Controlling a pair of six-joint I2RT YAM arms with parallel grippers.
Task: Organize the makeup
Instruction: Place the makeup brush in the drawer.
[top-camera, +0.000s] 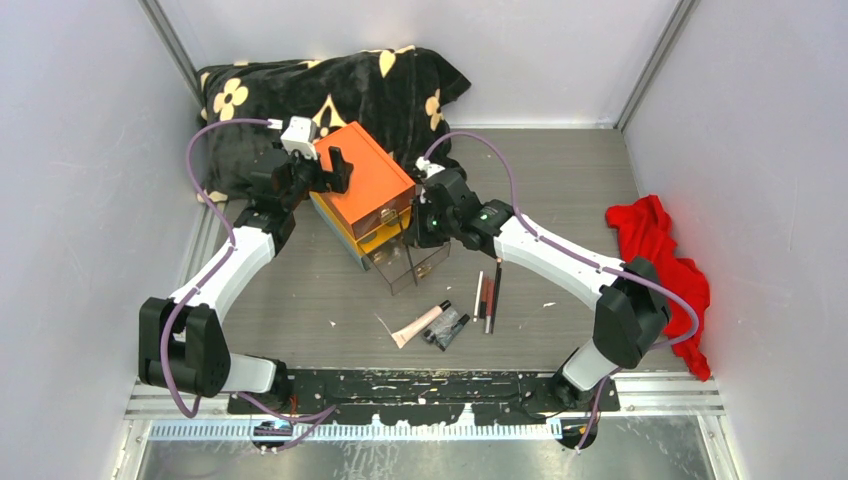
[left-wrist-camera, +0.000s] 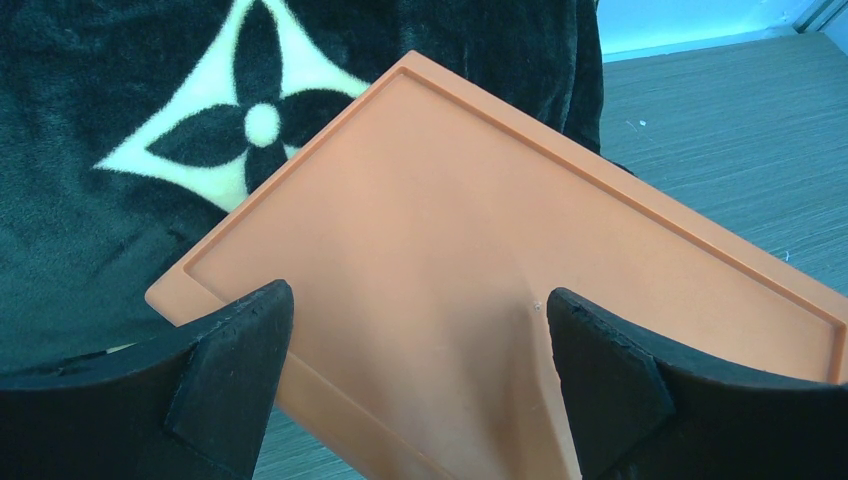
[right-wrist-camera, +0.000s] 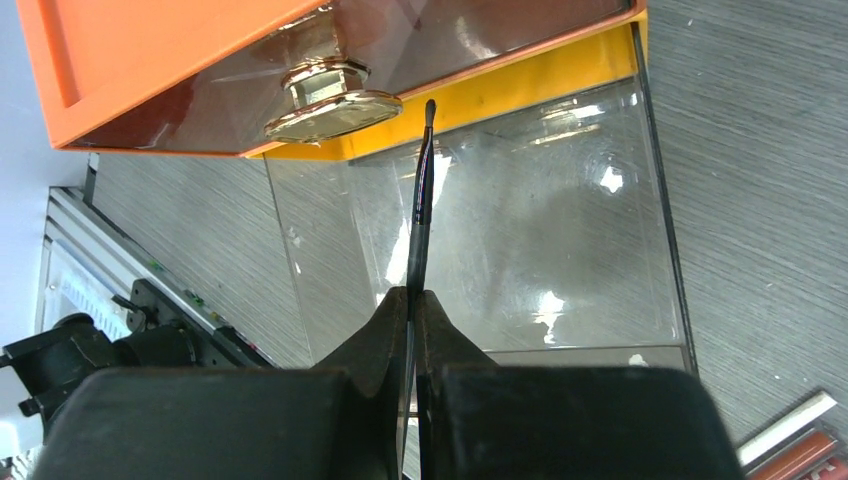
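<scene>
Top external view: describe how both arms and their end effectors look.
Both the left arm and right arm have white links, bulky black joints and a looping purple cable. The right shows green lights. The left end effector and right end effector each have two wedge-shaped black fingers.

This is a robot lab cell. Plain white walls in metal posts close around a grey table. The left arm and right arm are bolted on a black plate at its near edge, with purple cables along them.
</scene>
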